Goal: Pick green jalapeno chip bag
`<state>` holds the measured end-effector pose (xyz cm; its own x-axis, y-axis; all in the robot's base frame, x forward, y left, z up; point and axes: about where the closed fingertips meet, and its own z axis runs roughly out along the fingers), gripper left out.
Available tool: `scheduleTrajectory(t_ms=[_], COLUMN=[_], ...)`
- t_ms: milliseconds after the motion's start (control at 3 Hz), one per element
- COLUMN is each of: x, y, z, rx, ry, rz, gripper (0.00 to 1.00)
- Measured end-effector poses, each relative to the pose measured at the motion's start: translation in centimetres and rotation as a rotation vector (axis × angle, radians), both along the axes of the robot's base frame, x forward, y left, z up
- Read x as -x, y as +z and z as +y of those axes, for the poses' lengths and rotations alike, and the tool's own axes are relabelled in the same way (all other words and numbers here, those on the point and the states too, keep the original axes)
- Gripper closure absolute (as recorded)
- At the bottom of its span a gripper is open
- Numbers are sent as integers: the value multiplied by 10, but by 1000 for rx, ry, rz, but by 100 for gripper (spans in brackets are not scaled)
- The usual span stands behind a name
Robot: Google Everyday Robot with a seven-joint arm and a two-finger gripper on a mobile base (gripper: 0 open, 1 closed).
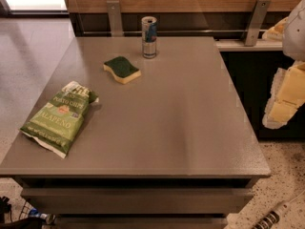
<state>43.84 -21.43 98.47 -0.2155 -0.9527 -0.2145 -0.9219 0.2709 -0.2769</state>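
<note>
Grey desk: green jalapeno chip bag is laid at the near-left edge. Off the right side the claw is parked; it is open. Bag could be shoved off by a skewed approach, or the sponge farther back grabbed instead.

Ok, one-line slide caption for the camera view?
The gripper hangs beside the table's right edge; green jalapeno chip bag lies front-left, sponge and can behind it.
</note>
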Motion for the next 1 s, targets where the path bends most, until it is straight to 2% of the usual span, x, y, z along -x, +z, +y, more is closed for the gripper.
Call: scheduleTrajectory(t_ms=[333, 667, 1000], x=[-1, -14, -29], y=[0, -3, -12], z=[2, 25, 107], rx=[-6, -87, -239], ry=[0, 1, 18], rz=[-1, -16, -44], gripper=[0, 0, 0])
